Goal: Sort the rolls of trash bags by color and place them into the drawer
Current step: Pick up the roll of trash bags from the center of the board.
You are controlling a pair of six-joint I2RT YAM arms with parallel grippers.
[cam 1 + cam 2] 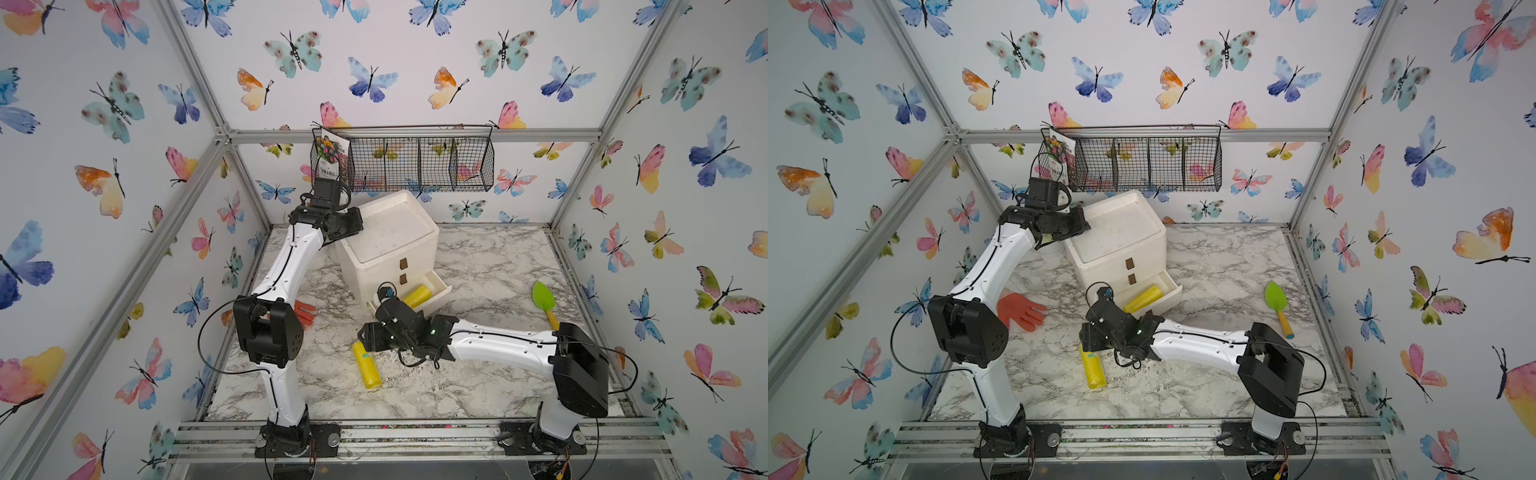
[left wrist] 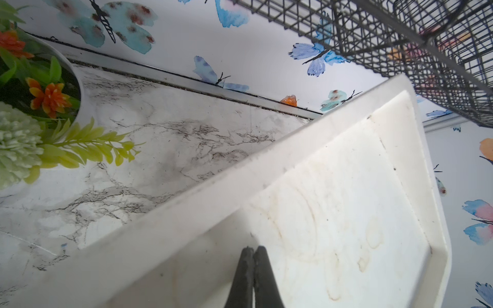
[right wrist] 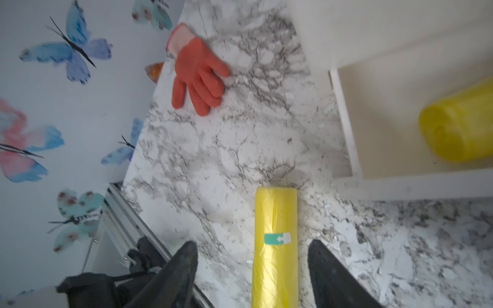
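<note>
One yellow roll of trash bags lies flat on the marble table in front of the white cabinet. My right gripper hangs low over its far end, open. In the right wrist view the roll lies lengthwise between the fingers with a gap on each side. A second yellow roll lies inside the open bottom drawer. My left gripper is shut and empty over the cabinet's recessed top. No green or pink rolls are in view.
An orange rubber glove lies at the table's left. A green-bladed trowel lies at the right. A black wire basket hangs on the back wall above the cabinet. A white pot of artificial flowers stands behind the cabinet's left side.
</note>
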